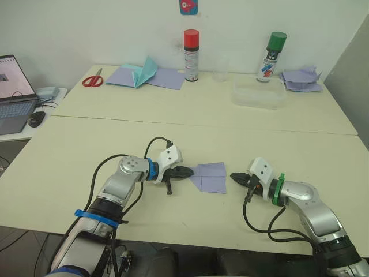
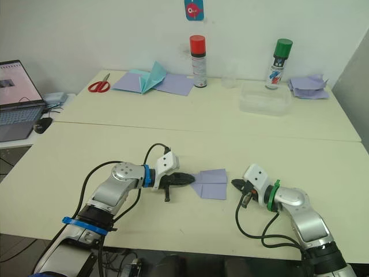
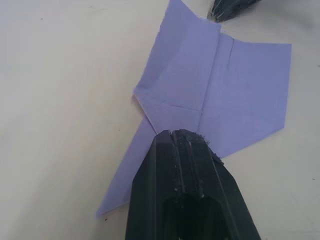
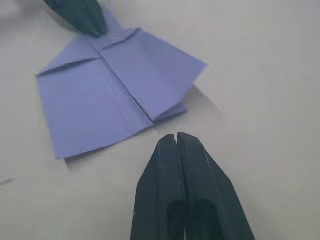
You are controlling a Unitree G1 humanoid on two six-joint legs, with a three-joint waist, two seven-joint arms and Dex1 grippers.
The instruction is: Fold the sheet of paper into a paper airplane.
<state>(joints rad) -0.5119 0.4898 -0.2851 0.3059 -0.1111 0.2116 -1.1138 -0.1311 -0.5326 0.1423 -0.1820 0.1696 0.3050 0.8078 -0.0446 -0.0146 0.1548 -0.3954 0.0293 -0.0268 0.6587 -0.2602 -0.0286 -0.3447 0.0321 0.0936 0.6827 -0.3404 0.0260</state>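
Paper first: the sheet of paper (image 1: pixel 210 176) lies on the near table (image 1: pixel 86 156), midway between my two grippers, already partly folded, with flaps laid over a centre crease and a point toward the left arm. I judge it very light, thin and limp, quick to slide on the smooth tabletop and easy to crumple, so I would pin it flat on a layered part and lift only a free edge of a flap, not the middle. The left gripper (image 3: pixel 182 134) is clenched, fingers pressed together, its tip resting on the pointed end of the sheet and gripping nothing. The right gripper (image 4: pixel 176 136) is likewise closed and empty, its tip just beside the sheet's opposite edge without touching it. Well apart on the far table stand a red-capped spray can (image 1: pixel 191 55), a green-capped spray can (image 1: pixel 273 56), a clear plastic container (image 1: pixel 259 92) and red-handled scissors (image 1: pixel 92 79).
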